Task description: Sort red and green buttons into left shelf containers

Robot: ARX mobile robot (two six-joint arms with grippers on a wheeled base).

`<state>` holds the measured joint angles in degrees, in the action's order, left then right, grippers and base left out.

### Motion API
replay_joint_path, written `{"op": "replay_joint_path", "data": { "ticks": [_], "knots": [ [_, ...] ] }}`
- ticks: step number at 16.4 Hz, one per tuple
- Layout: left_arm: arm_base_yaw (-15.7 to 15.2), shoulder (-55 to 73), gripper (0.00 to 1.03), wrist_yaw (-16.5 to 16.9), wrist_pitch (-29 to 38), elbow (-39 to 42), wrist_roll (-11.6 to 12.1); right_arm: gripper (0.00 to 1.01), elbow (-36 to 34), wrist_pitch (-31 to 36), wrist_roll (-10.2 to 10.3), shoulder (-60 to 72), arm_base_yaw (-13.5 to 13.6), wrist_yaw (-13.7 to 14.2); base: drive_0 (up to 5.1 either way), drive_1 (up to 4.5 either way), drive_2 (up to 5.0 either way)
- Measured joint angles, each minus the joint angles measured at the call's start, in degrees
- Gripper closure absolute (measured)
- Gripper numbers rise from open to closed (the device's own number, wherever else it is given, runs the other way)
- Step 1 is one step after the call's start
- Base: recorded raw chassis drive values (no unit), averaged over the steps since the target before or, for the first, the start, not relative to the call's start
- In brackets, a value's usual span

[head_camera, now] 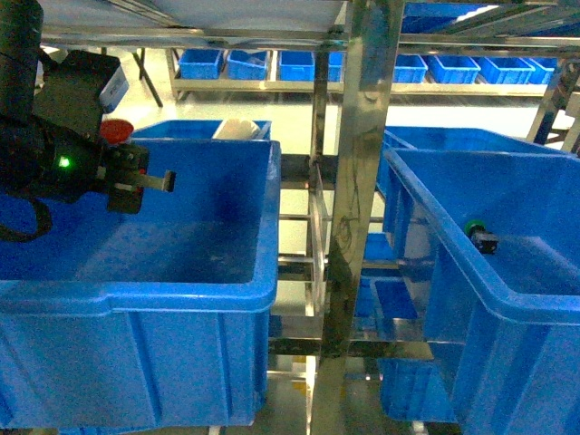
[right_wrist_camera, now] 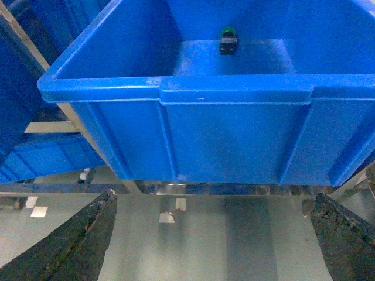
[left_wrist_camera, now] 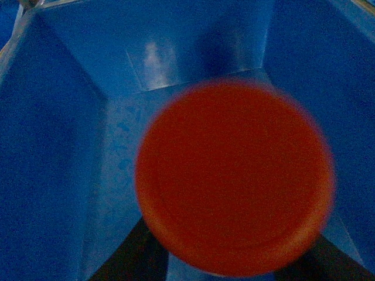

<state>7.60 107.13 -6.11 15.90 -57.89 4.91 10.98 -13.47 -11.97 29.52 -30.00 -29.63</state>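
In the left wrist view the red button (left_wrist_camera: pixel 234 175) fills the middle as a blurred red cap, with my left gripper (left_wrist_camera: pixel 225 260) shut on it and a dark finger showing on either side below. The head view shows that gripper (head_camera: pixel 136 177) and the red cap (head_camera: pixel 116 131) above the back left of a large, deep blue container (head_camera: pixel 181 290) on the left shelf. The green button (head_camera: pixel 480 237) (right_wrist_camera: pixel 228 40) lies on the floor of the right blue tub (right_wrist_camera: pixel 176 88). My right gripper (right_wrist_camera: pixel 214 199) is open and holds nothing, below and in front of that tub.
A steel shelf post (head_camera: pixel 358 208) stands between the two tubs. A second blue container (head_camera: pixel 199 130) sits behind the left one. Rows of small blue bins (head_camera: pixel 299 65) line the far shelves. Pale floor (right_wrist_camera: pixel 205 246) lies under the right gripper.
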Motion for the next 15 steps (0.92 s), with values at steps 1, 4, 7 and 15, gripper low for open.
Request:
{"op": "replay_joint_path", "data": {
  "ticks": [1,4,7,15],
  "knots": [
    [-0.11,0.0,0.51,0.2,0.0,-0.11,0.0,0.03,0.0,0.02,-0.04,0.0,0.0,0.0,0.0,0.0,0.0],
    [-0.74,0.0,0.22,0.24,0.96,0.04,-0.48,0.03,0.0,0.0,-0.11,0.0,0.0,0.0,0.0,0.0,0.0],
    [-0.24,-5.66,0.05,-1.7,2.51,6.86,-0.85,0.03,0.0,0.0,-0.13,0.0,0.0,0.0,0.0,0.0,0.0],
    [1.7,-40.96,0.05,0.72,14.29,31.67,-1.53,0.03,0.0,0.02,-0.11,0.0,0.0,0.0,0.0,0.0,0.0]
  ]
}}
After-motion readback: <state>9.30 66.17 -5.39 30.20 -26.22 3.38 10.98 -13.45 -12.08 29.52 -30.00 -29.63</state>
